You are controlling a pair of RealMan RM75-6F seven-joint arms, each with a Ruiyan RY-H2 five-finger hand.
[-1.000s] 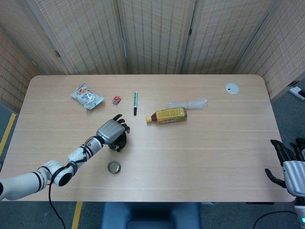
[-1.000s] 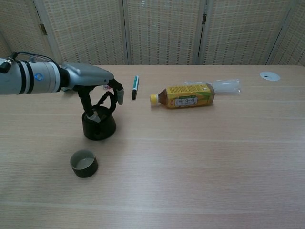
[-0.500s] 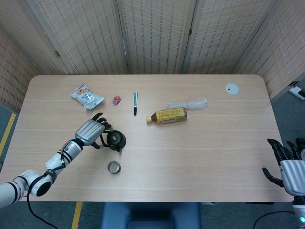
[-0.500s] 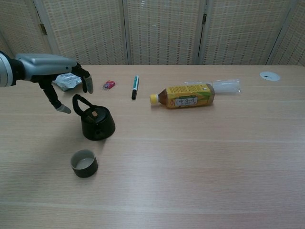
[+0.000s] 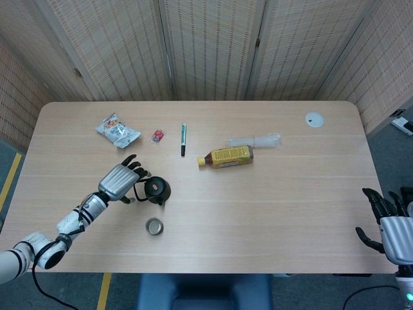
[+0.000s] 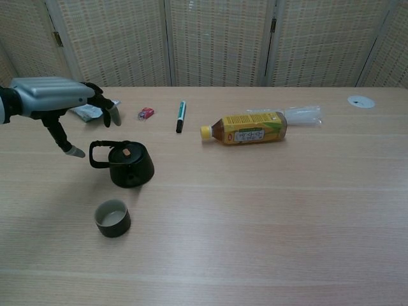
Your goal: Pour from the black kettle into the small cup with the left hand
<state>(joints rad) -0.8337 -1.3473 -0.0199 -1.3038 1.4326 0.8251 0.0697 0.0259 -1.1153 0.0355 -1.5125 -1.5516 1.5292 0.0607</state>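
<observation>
Left hand (image 6: 54, 102) open, fingers spread, holding nothing, just left of the black kettle (image 6: 129, 165)'s handle. Kettle upright on the table (image 6: 268, 210), small cup (image 6: 112, 218) just in front. Likely the grasp step: next, close on the handle. Right hand (image 5: 395, 223) open, idle.

Bright, even light w/ soft shadows; both views sharp, no glare.
</observation>
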